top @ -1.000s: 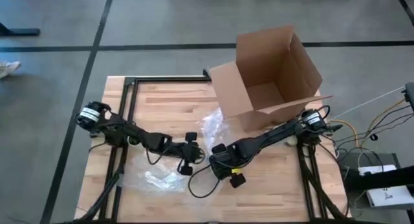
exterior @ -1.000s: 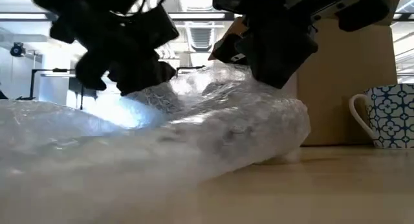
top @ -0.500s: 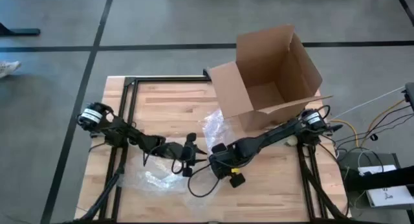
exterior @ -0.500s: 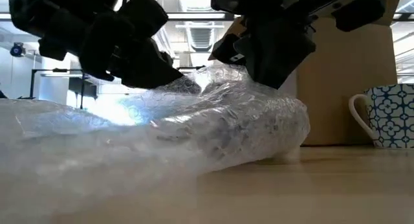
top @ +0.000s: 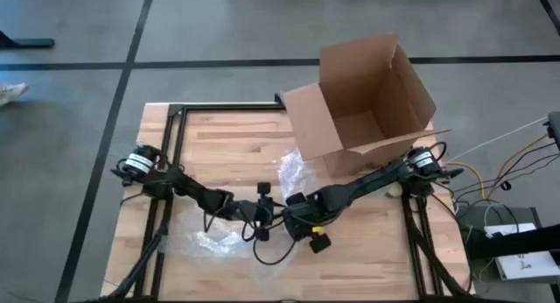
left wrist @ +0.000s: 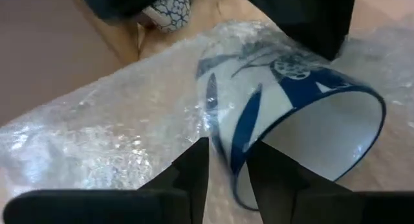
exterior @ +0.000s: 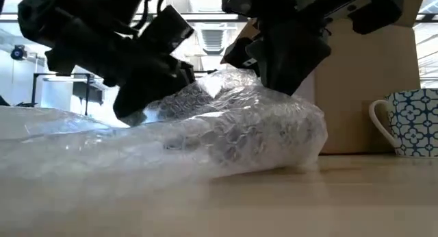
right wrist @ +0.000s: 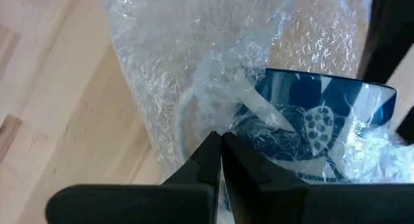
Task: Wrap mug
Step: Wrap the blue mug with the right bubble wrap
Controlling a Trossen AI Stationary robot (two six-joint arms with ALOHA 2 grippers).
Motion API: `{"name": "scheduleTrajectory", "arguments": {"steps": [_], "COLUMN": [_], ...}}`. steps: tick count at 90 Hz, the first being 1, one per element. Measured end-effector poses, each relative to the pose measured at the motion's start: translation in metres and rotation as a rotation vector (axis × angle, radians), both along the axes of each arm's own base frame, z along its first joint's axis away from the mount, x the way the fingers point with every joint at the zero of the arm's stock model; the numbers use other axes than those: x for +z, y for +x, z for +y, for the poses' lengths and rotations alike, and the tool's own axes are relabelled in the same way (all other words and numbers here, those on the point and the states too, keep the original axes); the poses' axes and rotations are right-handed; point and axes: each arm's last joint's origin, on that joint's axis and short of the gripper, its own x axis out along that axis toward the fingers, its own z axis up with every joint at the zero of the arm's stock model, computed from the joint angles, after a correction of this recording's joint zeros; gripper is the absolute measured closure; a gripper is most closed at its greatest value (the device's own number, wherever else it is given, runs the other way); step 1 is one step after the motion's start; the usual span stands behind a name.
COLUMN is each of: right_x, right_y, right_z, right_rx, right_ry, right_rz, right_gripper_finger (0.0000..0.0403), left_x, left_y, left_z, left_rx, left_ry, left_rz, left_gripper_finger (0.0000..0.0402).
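A blue-and-white mug (left wrist: 304, 101) lies on its side on the table, half covered by a clear sheet of bubble wrap (top: 210, 242). Its open mouth shows in the left wrist view. My left gripper (top: 265, 214) comes from the table's left and stands at the mug's rim side, partly open. My right gripper (top: 296, 208) comes from the right, right beside the left one, and is shut on wrap over the mug (right wrist: 317, 114). In the low view the wrap (exterior: 239, 134) forms a hump under both grippers. My left gripper has its two fingers apart, right at the mug's side near the rim. The fingers slant down from the table's left. The wrap runs slack from there back over the table. My right gripper pinches a bunched fold of bubble wrap (right wrist: 223, 123) between its two fingers, right against the mug's outer wall. The fingers slant down from the table's right. The mug stays lying on the table under the wrap.
An open cardboard box (top: 367, 102) stands at the table's far right, close behind the right arm. A second, blue-patterned mug (exterior: 410, 124) stands upright in front of the box. Bare wood lies toward the near edge and the far left.
My left gripper has moved toward the table's right and down, closing on the mug and my right gripper. The bubble wrap has come along and now lies lower and flatter on the left, drawn up against the mug.
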Motion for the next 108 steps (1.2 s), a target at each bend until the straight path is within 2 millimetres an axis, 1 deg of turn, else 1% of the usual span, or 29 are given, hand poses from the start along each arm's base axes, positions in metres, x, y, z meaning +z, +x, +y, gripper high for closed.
{"name": "scheduleTrajectory", "arguments": {"steps": [7, 18, 21, 32, 41, 49, 60, 82, 95, 102, 108], "right_x": [0.000, -0.002, -0.004, -0.018, -0.023, -0.023, -0.013, 0.023, 0.033, 0.041, 0.043], "right_y": [0.000, 0.000, 0.000, 0.002, 0.004, 0.004, 0.001, -0.002, -0.001, 0.004, 0.006], "right_z": [0.000, 0.001, 0.001, 0.004, 0.004, 0.003, 0.001, 0.000, 0.000, 0.001, 0.002], "right_rx": [0.002, 0.027, 0.039, 0.072, 0.055, 0.044, 0.025, 0.013, 0.020, 0.024, 0.028], "right_ry": [0.003, 0.008, 0.013, 0.063, 0.065, 0.066, 0.070, 0.079, 0.074, 0.090, 0.098], "right_rz": [0.001, -0.001, 0.001, 0.037, 0.049, 0.053, 0.044, -0.001, 0.007, -0.049, -0.079], "right_gripper_finger": [0.0403, 0.0403, 0.0403, 0.0402, 0.0402, 0.0402, 0.0402, 0.0402, 0.0402, 0.0402, 0.0402], "left_x": [-0.004, -0.009, -0.010, -0.010, -0.011, -0.013, -0.017, -0.020, -0.020, -0.021, -0.021], "left_y": [0.005, 0.009, 0.011, 0.012, 0.012, 0.012, 0.012, 0.012, 0.012, 0.012, 0.012], "left_z": [-0.001, -0.002, -0.002, -0.001, -0.001, -0.001, -0.001, -0.001, -0.001, -0.001, -0.001], "left_rx": [0.018, 0.037, 0.042, 0.049, 0.055, 0.061, 0.072, 0.067, 0.066, 0.065, 0.064], "left_ry": [-0.036, -0.049, -0.057, -0.087, -0.102, -0.111, -0.129, -0.145, -0.142, -0.141, -0.139], "left_rz": [0.001, 0.006, 0.004, 0.004, 0.009, 0.014, 0.023, 0.028, 0.027, 0.028, 0.028], "left_gripper_finger": [0.0333, 0.0381, 0.0389, 0.0390, 0.0395, 0.0396, 0.0397, 0.0399, 0.0399, 0.0399, 0.0399]}}
